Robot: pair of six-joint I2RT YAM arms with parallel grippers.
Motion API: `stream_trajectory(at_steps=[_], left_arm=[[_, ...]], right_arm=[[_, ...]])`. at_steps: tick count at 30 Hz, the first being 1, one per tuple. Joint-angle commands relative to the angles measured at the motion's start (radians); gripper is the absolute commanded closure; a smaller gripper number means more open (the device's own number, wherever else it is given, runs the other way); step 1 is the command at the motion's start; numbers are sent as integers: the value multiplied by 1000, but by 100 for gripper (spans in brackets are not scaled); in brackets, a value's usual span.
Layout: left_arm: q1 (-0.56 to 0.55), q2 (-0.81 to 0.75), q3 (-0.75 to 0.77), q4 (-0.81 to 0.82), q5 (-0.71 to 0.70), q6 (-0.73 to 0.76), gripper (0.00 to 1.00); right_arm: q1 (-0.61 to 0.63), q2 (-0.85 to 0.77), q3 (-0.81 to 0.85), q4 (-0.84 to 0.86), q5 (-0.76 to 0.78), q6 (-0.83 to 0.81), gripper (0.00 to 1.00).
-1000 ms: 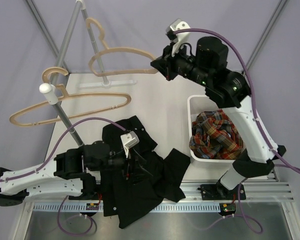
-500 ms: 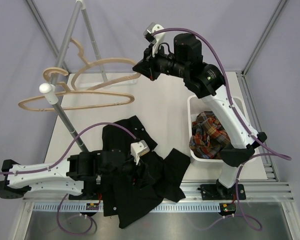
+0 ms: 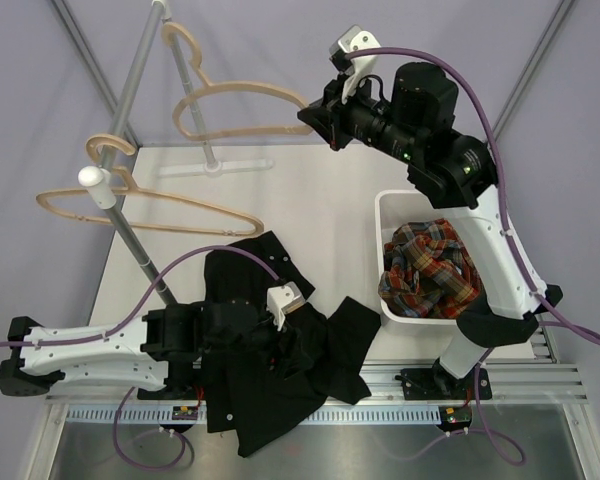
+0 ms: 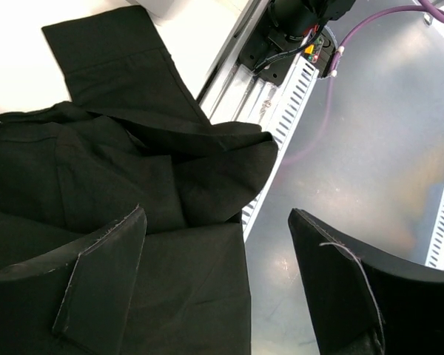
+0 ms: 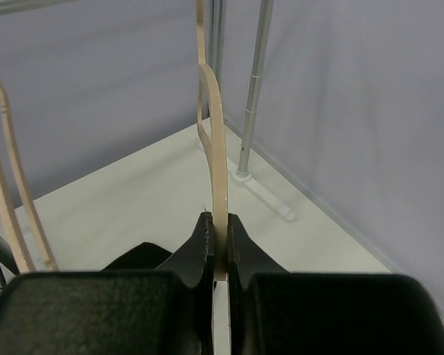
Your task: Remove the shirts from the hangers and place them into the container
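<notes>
Pinching the thin end of a wooden hanger (image 5: 216, 148) between pressed-together jaws, the right gripper (image 5: 217, 231) is seen most plainly from its own wrist camera, where the pale strip rises edge-on from the black fingertips toward a grey rack pole (image 5: 255, 89). From overhead, that same hanger (image 3: 242, 90) hangs in the air beyond the far edge of the white table (image 3: 310, 210), its hook up near the top of the rack. A second hanger (image 3: 248, 220) sits lower on the rack, just past the white knob. Across the table, the left gripper (image 4: 216, 222) has its jaws spread wide with nothing between them, poised over the black shirt (image 4: 96, 163). The left wrist view shows one edge of the cloth draped past the table rail toward the metal base plate (image 4: 370, 148). The overhead view shows the black shirt (image 3: 310, 350) crumpled at the near edge, and the plaid shirt (image 3: 430, 270) lying bundled inside the white container (image 3: 383, 215) at the right.
</notes>
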Motion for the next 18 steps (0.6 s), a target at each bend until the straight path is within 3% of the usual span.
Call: stream_trajectory(at_steps=[1, 6, 18], left_arm=[[-6, 10, 31, 54, -3, 18, 18], [-6, 4, 19, 64, -2, 12, 18], [-6, -19, 11, 64, -5, 15, 17]], right_arm=[[-7, -28, 25, 83, -63, -3, 100], [-7, 30, 114, 54, -120, 0, 100], [-7, 70, 73, 98, -192, 35, 100]])
